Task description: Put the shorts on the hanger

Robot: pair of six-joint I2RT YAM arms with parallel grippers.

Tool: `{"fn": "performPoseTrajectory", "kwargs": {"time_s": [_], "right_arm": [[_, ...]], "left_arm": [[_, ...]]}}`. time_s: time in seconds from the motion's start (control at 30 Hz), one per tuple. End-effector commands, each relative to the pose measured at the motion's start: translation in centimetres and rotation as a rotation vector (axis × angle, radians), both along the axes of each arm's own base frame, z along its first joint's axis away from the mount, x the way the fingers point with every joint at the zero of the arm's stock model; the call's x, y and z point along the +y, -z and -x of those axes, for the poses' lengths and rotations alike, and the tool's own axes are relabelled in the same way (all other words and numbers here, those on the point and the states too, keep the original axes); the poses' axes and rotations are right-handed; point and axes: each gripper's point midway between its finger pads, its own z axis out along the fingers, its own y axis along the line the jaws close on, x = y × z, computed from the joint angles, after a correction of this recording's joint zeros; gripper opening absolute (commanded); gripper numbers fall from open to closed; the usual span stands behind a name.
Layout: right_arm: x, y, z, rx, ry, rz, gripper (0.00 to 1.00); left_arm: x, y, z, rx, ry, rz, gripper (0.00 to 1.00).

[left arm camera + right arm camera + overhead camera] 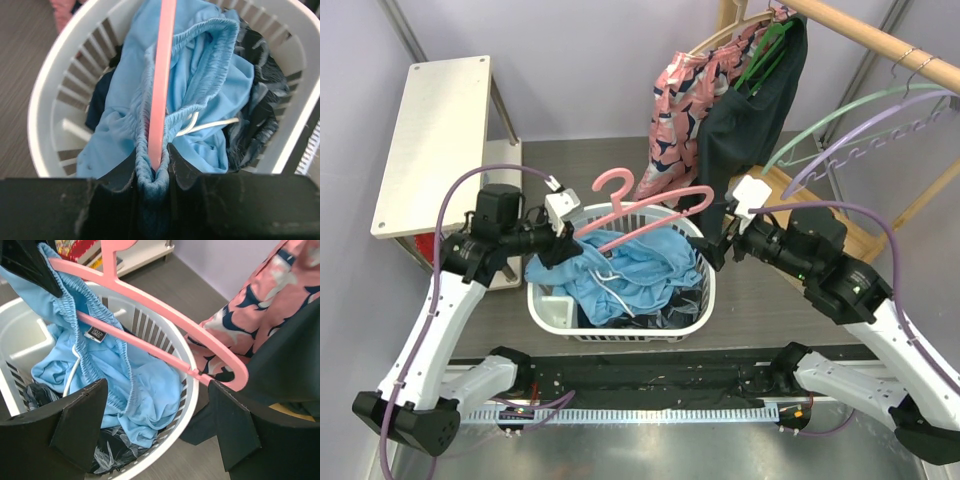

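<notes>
The shorts (630,265) lie mostly in the white basket (538,295). One side of their gathered waistband is drawn up and over the left end of the lower bar of the hanger (660,200). The rest sags onto dark clothes beneath, and the white drawstring (210,122) trails loose. The hanger slants above the basket, hook up.

The left tool (560,245) is clenched on waistband and bar together. In its wrist view the pink bar runs straight into the pinch with blue fabric folded around it. The right tool (720,245) is released, fingers wide, just short of the hanger's right shoulder and touching nothing that I can see.

The step in hand looks like spreading the shorts along the bar. To do it well:
- The left pinch should stay firm so fabric and bar do not slip apart.
- The right tool should take the free side of the waistband, to draw it over the right end of the hanger.
- The lift should be slow, since the drawstring could catch in the basket's slats.
- The weight hangs on one side of the bar, so the shorts may slide off.

Counted: one pair of shorts, one pink hanger, one basket and two tools. Two garments hang on the wooden rail (880,40), one pink patterned (675,110) and one dark (750,120). A dark green hanger is there too, with pale green and lavender hanger arcs to its right. One white shelf (430,140) stands left of the bench (760,300). I cannot count the dark clothes in the basket.
</notes>
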Motion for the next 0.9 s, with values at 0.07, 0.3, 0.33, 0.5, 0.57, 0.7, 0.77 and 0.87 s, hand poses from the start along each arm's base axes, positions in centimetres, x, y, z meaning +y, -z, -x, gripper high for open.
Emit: {"fn": "performPoseTrajectory", "kwargs": {"time_s": [0.07,0.3,0.33,0.5,0.57,0.7,0.77,0.87], "right_arm": [[-2.7,-2.5,1.3,0.021,0.092,-0.034,0.86],[-1.1,3.0,1.5,0.206,0.062,0.004,0.75],[-0.9,4.7,1.0,0.229,0.078,0.015,0.75],[1.3,7.7,-2.1,0.298,0.167,-0.102,0.78],[1.8,8.2,-3.5,0.301,0.209,-0.136,0.78],[3.2,11.0,-5.4,0.376,0.268,-0.171,0.78],[3.9,11.7,-5.4,0.412,0.261,-0.180,0.77],[4.2,13.2,-6.2,0.459,0.308,-0.184,0.76]], "left_arm": [[1.0,-3.4,-2.0,-0.098,-0.159,0.082,0.00],[0.4,-5.8,-1.9,-0.083,-0.185,0.183,0.00],[0.3,-6.4,-2.0,-0.093,-0.190,0.200,0.00],[0.1,-6.9,-1.9,-0.067,-0.218,0.242,0.00],[0.1,-6.8,-2.1,-0.064,-0.224,0.248,0.00],[0.1,-6.9,-2.4,-0.059,-0.248,0.270,0.00],[0.1,-6.6,-2.4,-0.054,-0.250,0.270,0.00],[0.2,-6.6,-2.1,-0.068,-0.253,0.275,0.00]]}}
